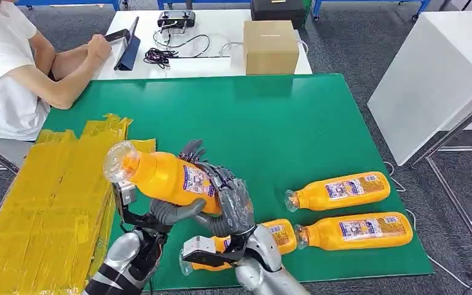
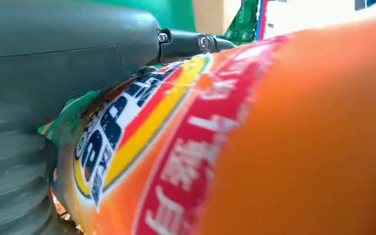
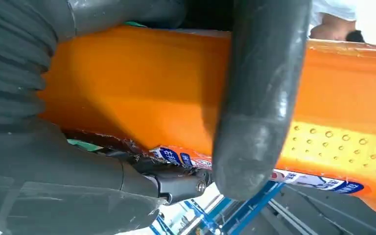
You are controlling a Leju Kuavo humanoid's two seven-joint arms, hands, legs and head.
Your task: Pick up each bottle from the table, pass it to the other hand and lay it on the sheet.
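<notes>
Head view puts both of our arms nearest, low in the middle, meeting on one orange bottle [image 1: 163, 178] held above the green table [image 1: 270, 123]. Our right robot hand [image 1: 230, 200] wraps the labelled body, and our left robot hand [image 1: 160, 212] is held open under the body, so only the right is grasping the bottle and we judge the hand-over to be under way, with the right not having let go. Close behind our right wrist a second bottle [image 1: 279, 236] lies on the table, partly hidden. Just beyond it, to the right, two more bottles lie side by side: the nearer one [image 1: 356, 232] and the farther one [image 1: 339, 190]. On our left the yellow sheet [image 1: 43, 203] carries no bottle that we can see, so we reckon none is laid down yet and all four remain. Farther off sit a cardboard box [image 1: 270, 46] and a seated person [image 1: 18, 67].
</notes>
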